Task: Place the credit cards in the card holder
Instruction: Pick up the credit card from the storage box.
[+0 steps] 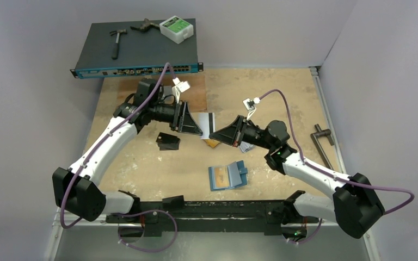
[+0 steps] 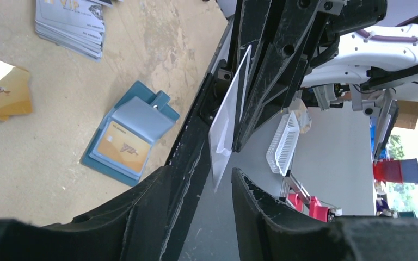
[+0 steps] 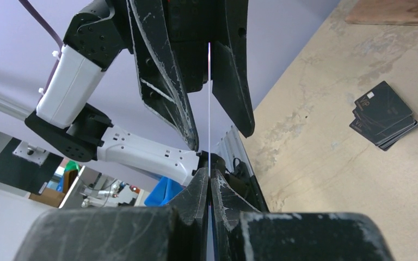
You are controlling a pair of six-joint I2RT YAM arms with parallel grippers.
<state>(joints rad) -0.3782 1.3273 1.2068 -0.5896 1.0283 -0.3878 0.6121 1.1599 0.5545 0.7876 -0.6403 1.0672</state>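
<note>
I find the right hand (image 3: 209, 176) pinched tight on the silver-white striped plastic card (image 2: 226, 117), the left hand (image 2: 213, 173) part-open astride its far end, centre frame.

We see twin arms (image 1: 109, 142) in white shells and black joints; left gripper (image 1: 197, 126) and right gripper (image 1: 216, 135) are scuffed black wedges, purple cables (image 1: 153, 92) trailing.

"VIP" stands in big letters on the top of the grey cards (image 2: 71, 22); the smaller lines under it are too fine to read. The gold card (image 2: 2, 92) carries a slanted "VIP", and so, it seems, does the tucked card (image 2: 124, 145) in the holder (image 2: 140, 88). The white box's (image 1: 177, 28) green label is unreadable.
</note>
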